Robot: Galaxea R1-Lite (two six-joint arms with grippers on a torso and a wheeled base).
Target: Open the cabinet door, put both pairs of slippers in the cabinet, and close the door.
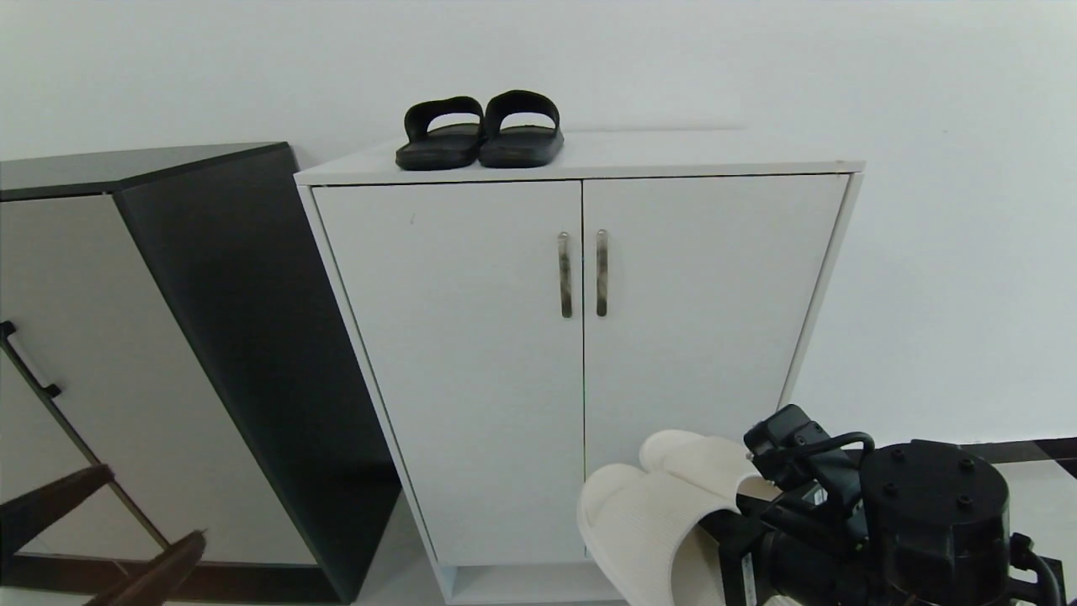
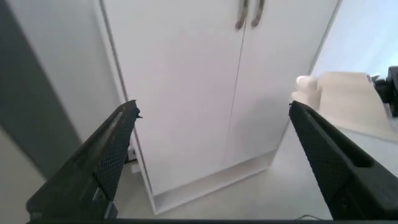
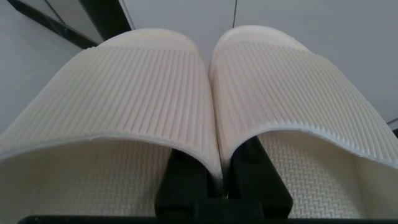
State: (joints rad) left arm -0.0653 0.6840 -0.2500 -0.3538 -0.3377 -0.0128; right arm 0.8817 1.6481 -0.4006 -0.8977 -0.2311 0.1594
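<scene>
A white two-door cabinet (image 1: 454,362) stands in front of me with both doors shut and two metal handles (image 1: 565,274) side by side at the middle. On its top sits a pair of black slippers (image 1: 480,132). Low in front of the right door, my right gripper (image 3: 221,180) is shut on a pair of white slippers (image 1: 656,513), pinching their inner walls together with the toes toward the cabinet. The left gripper (image 2: 212,109) stands open and empty, low before the black cabinet on the left; its fingers (image 1: 160,568) show at the head view's lower left. The white slippers (image 2: 348,93) appear beside it.
A black cabinet (image 1: 252,337) with a grey front and a black bar handle (image 1: 29,362) stands close against the white cabinet's left side. A plain white wall (image 1: 951,252) runs behind and to the right. Light floor (image 2: 273,193) lies at the cabinet's base.
</scene>
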